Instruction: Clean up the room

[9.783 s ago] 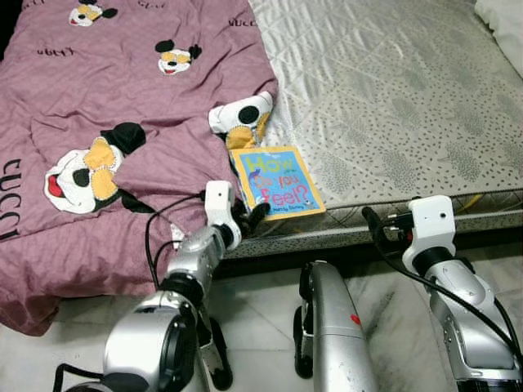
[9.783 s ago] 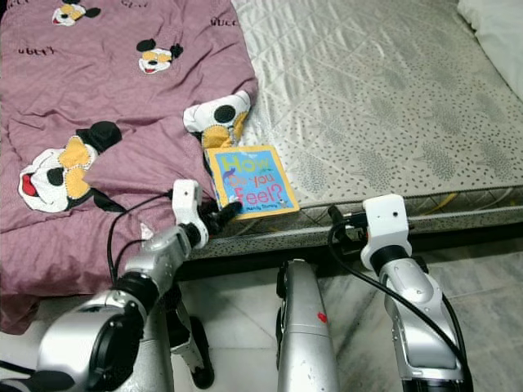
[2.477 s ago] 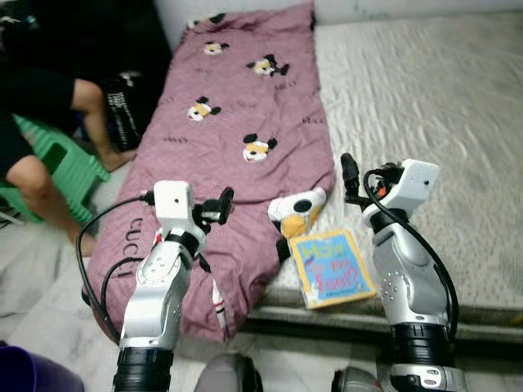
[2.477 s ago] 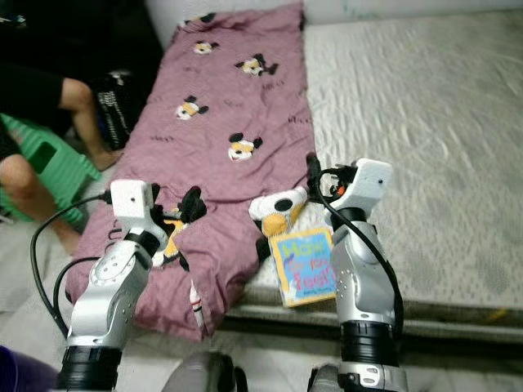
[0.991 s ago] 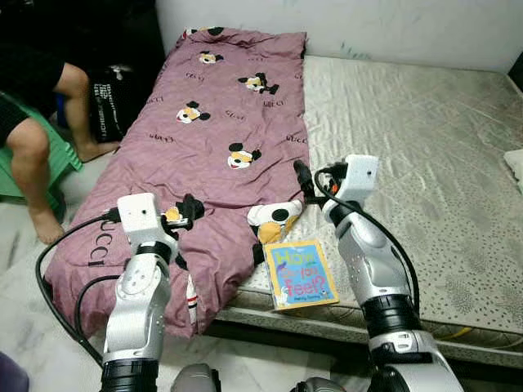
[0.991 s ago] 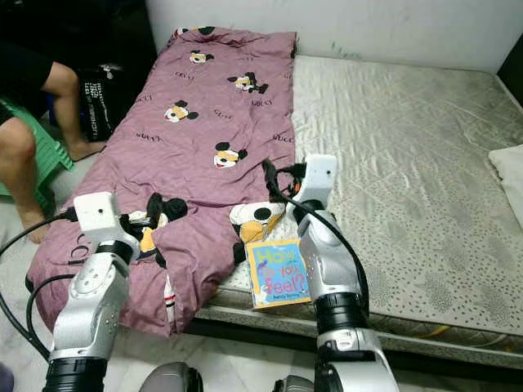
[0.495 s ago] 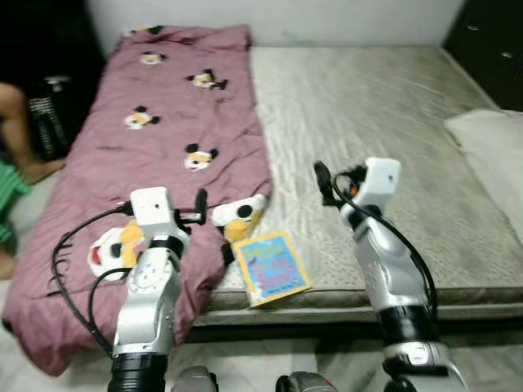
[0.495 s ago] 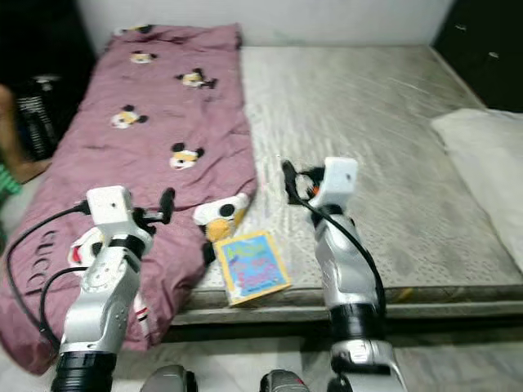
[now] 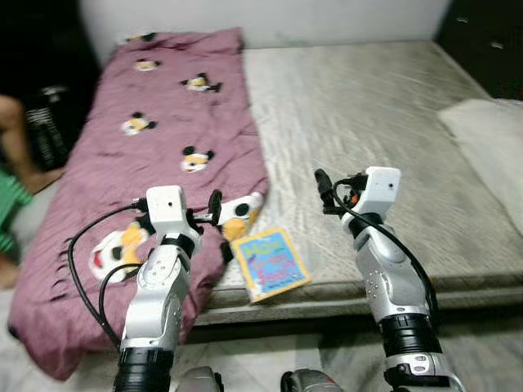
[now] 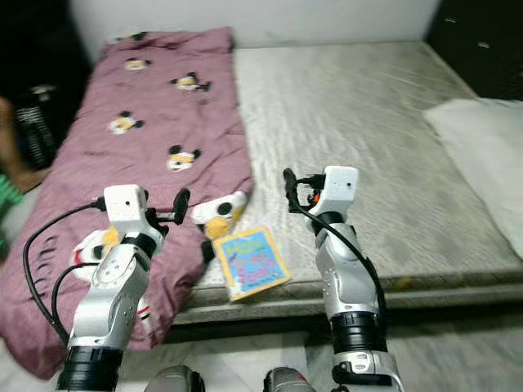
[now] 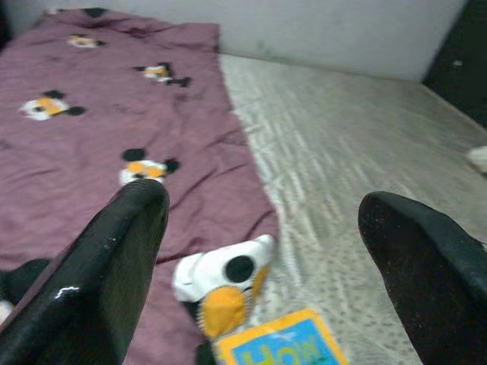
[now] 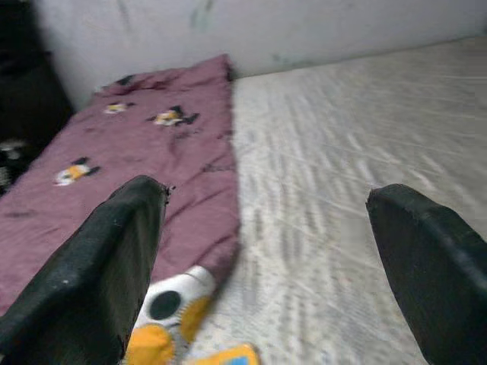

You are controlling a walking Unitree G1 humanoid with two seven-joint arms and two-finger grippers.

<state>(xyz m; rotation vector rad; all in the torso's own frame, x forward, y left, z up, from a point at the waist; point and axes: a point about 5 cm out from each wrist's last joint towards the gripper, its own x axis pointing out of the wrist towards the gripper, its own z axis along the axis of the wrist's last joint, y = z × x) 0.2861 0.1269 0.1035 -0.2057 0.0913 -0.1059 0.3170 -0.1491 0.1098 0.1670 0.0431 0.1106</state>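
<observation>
A mauve blanket [image 9: 155, 139] printed with cartoon mice covers the left side of a grey mattress [image 9: 359, 106] and hangs over its front edge. A blue and yellow picture book [image 9: 271, 263] lies at the mattress's front edge, beside a folded-over blanket corner [image 9: 239, 211]. My left gripper [image 9: 214, 206] is raised above the blanket just left of the book, open and empty. My right gripper [image 9: 321, 184] hovers over the bare mattress to the right of the book, also open and empty. The left wrist view looks between its fingers [image 11: 114, 258] at the book [image 11: 281, 346].
A white pillow [image 9: 490, 131] lies on the mattress at the far right. A person's leg [image 9: 12, 131] and a black bag [image 9: 49, 131] are on the floor left of the bed. Dark furniture [image 9: 490, 41] stands at the back right. A white wall runs behind the bed.
The camera has drawn back from the bed edge and tilted up, so the whole bed and the pillow now show. Both arms stay raised and open. Book and blanket lie unmoved.
</observation>
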